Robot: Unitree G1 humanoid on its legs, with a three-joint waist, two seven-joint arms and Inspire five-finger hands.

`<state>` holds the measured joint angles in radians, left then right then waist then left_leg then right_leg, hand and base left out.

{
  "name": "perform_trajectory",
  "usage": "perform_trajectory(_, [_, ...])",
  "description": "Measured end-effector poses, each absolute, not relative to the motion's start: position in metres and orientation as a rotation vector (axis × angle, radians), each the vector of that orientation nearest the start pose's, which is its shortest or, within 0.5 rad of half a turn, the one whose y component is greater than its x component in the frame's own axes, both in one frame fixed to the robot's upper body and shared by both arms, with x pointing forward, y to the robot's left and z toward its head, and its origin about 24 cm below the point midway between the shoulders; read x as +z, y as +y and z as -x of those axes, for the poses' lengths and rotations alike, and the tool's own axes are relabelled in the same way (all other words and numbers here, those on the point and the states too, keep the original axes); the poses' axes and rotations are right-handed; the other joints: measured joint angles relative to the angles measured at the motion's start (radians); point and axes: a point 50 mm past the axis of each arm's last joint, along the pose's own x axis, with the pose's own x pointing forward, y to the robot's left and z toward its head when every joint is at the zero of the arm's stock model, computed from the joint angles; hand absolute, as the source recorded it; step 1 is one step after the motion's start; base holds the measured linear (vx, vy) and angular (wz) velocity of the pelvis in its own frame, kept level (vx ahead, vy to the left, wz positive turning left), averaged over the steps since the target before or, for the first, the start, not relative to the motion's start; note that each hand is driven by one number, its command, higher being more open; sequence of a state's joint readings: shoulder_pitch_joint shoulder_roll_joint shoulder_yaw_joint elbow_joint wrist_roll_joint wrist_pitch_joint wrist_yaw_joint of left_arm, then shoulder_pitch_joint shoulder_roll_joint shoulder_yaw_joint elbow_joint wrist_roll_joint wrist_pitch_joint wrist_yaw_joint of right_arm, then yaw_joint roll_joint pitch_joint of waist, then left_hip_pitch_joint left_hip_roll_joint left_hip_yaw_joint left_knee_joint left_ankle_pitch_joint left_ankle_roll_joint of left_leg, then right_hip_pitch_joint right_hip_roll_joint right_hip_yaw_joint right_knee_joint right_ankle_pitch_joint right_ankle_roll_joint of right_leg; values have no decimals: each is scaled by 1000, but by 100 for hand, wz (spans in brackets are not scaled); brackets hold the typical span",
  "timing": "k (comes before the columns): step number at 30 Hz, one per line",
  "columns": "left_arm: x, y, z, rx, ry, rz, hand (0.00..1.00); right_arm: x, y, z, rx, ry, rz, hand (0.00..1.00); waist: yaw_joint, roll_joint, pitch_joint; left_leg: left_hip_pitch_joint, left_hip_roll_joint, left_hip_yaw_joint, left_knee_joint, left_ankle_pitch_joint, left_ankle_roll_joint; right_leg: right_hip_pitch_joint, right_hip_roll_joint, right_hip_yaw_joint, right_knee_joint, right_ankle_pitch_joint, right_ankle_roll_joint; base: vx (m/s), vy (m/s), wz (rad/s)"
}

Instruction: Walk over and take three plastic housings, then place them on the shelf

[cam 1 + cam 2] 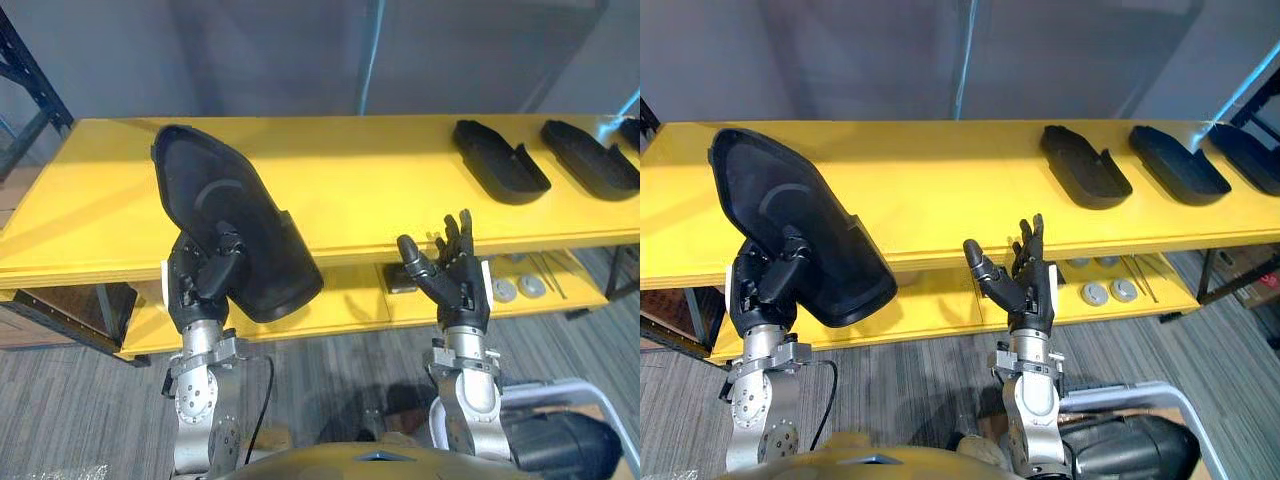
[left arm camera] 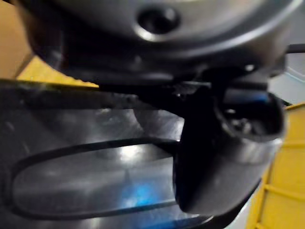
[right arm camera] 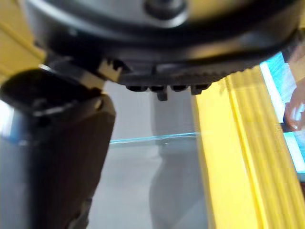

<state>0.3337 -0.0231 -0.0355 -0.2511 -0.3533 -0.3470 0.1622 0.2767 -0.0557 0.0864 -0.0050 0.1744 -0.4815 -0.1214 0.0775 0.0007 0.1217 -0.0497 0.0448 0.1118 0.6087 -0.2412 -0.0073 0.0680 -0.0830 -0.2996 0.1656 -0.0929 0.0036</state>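
Black plastic housing (image 1: 232,215) pinched in left hand (image 1: 203,280) fingers (image 1: 228,250); right hand (image 1: 455,288) fingers spread.

Both arms are silver-grey metal, built of stubby cylindrical segments. The left arm (image 1: 200,400), below the front edge of the yellow shelf (image 1: 380,190), has a flanged collar at the wrist and a round, disc-faced joint under it. The right arm (image 1: 468,395), also below that edge, carries the same flanged collar. The left hand (image 1: 197,283) and right hand (image 1: 455,285) are matt black with segmented fingers, each with a small white patch on its outer side. Seen close, the left thumb (image 2: 224,157) is glossy and rounded, under a grey casing with one round recessed hole.
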Motion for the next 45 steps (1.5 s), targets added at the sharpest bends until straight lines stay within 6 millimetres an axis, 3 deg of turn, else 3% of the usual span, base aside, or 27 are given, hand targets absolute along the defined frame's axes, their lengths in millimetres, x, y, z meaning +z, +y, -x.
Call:
perform_trajectory(1, [57,177,-182,303,-256,376,0,30,-166,-186,-153,-210,-135,100,-1,20,-1,-57,38,36,143,17,-27,40,12,0,-42,-5,-7,231,0,-3])
perform_trajectory(2, [57,178,-182,306,-254,373,0,29,-166,-185,-155,-207,-139,100,-1,19,0,-86,57,57,211,15,-30,63,11,-1,-64,-8,-4,223,13,-8])
perform_trajectory(3, [56,179,-180,306,-247,369,0,28,-166,-183,-167,-200,-146,100,1,26,-7,-112,113,94,240,-38,-12,89,13,4,-78,-10,-6,218,32,-12])
perform_trajectory(4, [55,177,-180,289,-245,365,0,29,-168,-183,-185,-207,-151,100,1,25,-7,-120,162,122,175,-66,-20,108,6,17,-84,-29,-11,168,36,-18])
perform_trajectory(5, [55,176,-179,281,-245,363,0,30,-169,-183,-192,-212,-150,100,1,21,-5,-120,180,134,122,-71,-24,115,-3,24,-83,-37,-1,176,110,-18])
perform_trajectory(7, [56,174,-180,250,-249,361,0,31,-174,-183,-207,-218,-140,100,-3,25,-15,-118,206,153,-90,-31,-27,129,-44,46,-64,-73,43,200,257,-27])
perform_trajectory(8, [58,172,-180,220,-262,359,0,34,-176,-183,-201,-229,-122,100,-1,53,-33,-101,209,149,-226,131,-54,112,-59,84,-23,-104,87,200,319,-41])
perform_trajectory(9, [59,172,-180,214,-264,360,0,34,-176,-183,-198,-229,-118,100,2,60,-37,-92,208,150,-232,151,-80,110,-61,92,-14,-108,96,228,306,-51])
perform_trajectory(11, [72,173,-185,154,-311,325,0,38,-166,-190,-153,-248,-130,100,-10,12,-48,-77,155,202,-219,127,-51,87,-125,174,8,-110,104,233,248,-29])
perform_trajectory(14, [77,171,-190,75,-301,293,0,48,-160,-199,-122,-295,-141,100,-17,-5,-45,-44,147,220,-220,120,-40,96,-131,199,9,-73,111,129,147,-22])
perform_trajectory(19, [83,158,-192,-116,-261,287,0,78,-166,-192,-113,-437,-135,100,-36,-7,-49,24,128,265,-325,132,-61,85,-140,200,5,-68,112,36,12,-27])
perform_trajectory(26, [88,131,-207,-374,-167,387,0,77,-187,-167,-200,-416,-84,100,-119,-3,-57,68,124,331,-397,162,-78,54,-142,228,3,-67,112,-19,-11,-31])
perform_trajectory(30, [91,123,-216,-371,-130,394,0,66,-196,-153,-226,-339,-52,100,-146,5,-62,101,125,376,-450,188,-83,33,-134,257,3,-49,110,-33,-4,-30])
perform_trajectory(36, [79,133,-245,-151,-50,379,0,43,-191,-146,-165,-215,-54,100,-170,5,-65,131,123,426,-513,222,-84,19,-123,275,-23,-8,113,-74,1,-25])
perform_trajectory(39, [76,155,-263,45,-29,366,0,14,-184,-143,-146,-70,-53,100,-190,-7,-65,131,119,437,-545,237,-85,12,-122,269,-48,-1,118,-101,-21,-10])
perform_trajectory(40, [77,159,-266,78,-29,365,0,8,-184,-142,-148,-32,-19,100,-192,-7,-65,131,119,438,-552,243,-86,6,-121,269,-47,-1,118,-121,-57,-6])
perform_trajectory(41, [79,168,-273,148,-36,359,0,-11,-182,-137,-151,76,79,100,-193,-7,-65,133,119,441,-575,265,-86,-5,-114,268,-47,1,120,-62,-37,-2])
perform_trajectory(45, [96,176,-291,202,-80,337,0,-60,-180,-116,-168,383,127,100,-193,-6,-66,147,121,434,-637,322,-90,-13,-96,254,-48,8,110,-51,-46,6])
